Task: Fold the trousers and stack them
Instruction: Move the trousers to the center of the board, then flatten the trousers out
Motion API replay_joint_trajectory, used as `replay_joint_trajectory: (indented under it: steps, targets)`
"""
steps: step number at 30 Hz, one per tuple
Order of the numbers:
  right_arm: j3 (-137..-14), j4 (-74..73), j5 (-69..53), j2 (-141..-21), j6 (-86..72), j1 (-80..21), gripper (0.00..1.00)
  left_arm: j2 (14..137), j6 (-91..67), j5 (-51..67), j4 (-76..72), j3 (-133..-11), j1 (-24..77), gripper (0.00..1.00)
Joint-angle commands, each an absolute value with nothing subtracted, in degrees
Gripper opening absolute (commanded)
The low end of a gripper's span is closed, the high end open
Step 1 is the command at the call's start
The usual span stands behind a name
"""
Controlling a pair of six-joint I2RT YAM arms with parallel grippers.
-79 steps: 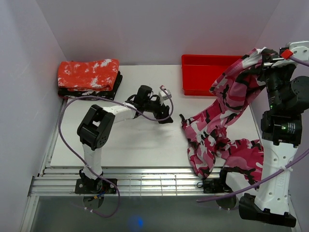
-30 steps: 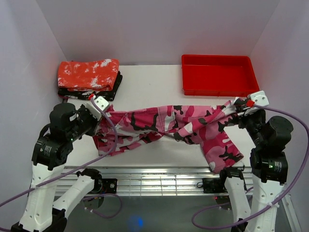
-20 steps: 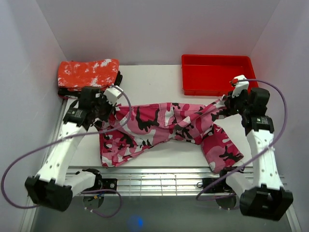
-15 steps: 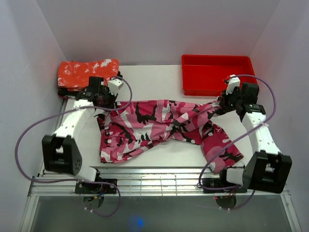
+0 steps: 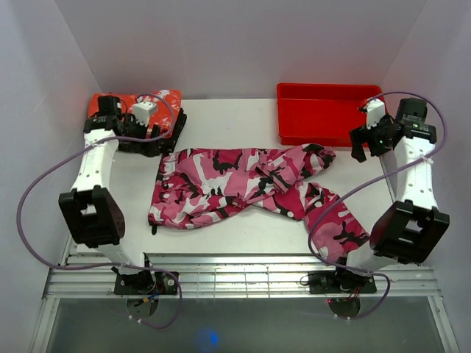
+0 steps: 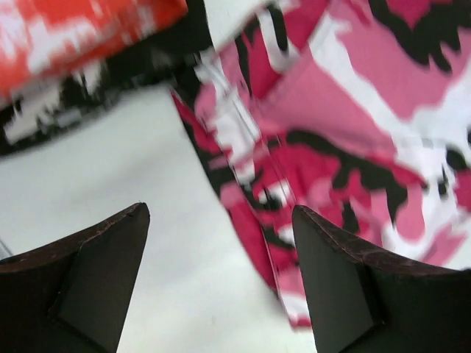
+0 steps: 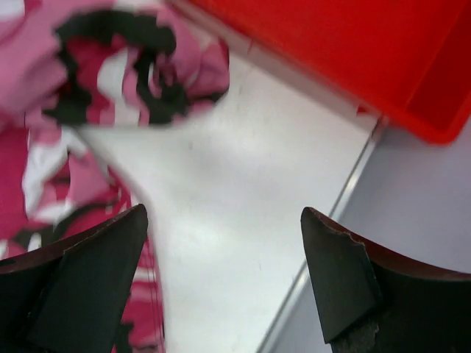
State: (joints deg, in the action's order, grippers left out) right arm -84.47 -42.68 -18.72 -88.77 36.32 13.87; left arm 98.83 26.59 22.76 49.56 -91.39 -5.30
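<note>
Since half second ago, I let go with both tools and pulled arms back; trousers [image 5: 243, 184] dropped out of my grip. Trousers lay flat across middle of desk [image 5: 221, 121], wide end left, one leg reaching right toward red tray [image 5: 331, 114], other leg bent toward near right edge. My left tool [image 6: 219, 213] stood wide open, empty, between folded red cloth [image 5: 165, 103] and trousers' left edge. My right tool [image 7: 222, 213] stood wide open, empty, near tray's corner.
</note>
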Motion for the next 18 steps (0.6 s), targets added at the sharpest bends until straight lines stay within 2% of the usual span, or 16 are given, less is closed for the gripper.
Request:
replay_joint_trajectory:
  steps: [1, 3, 9, 18]
  targets:
    - [-83.86, -65.18, -22.24, -82.72, 53.68, 16.87, 0.9, 87.91, 37.85, 31.12, 65.03, -84.67, -7.38, 0.89]
    - [-78.77, -72.4, -22.5, -81.39, 57.47, 16.87, 0.91, 82.98, 38.76, 28.32, 65.56, -76.23, -7.64, 0.9]
    - [-61.63, -74.62, -22.24, -81.12, 56.79, 15.38, 0.94, 79.63, 37.97, 27.6, 64.7, -60.23, -10.1, 0.89]
    - [-47.31, -62.95, -16.27, -84.56, 47.3, 5.03, 0.93, 83.14, 34.72, 22.95, 57.5, -51.78, -11.07, 0.9]
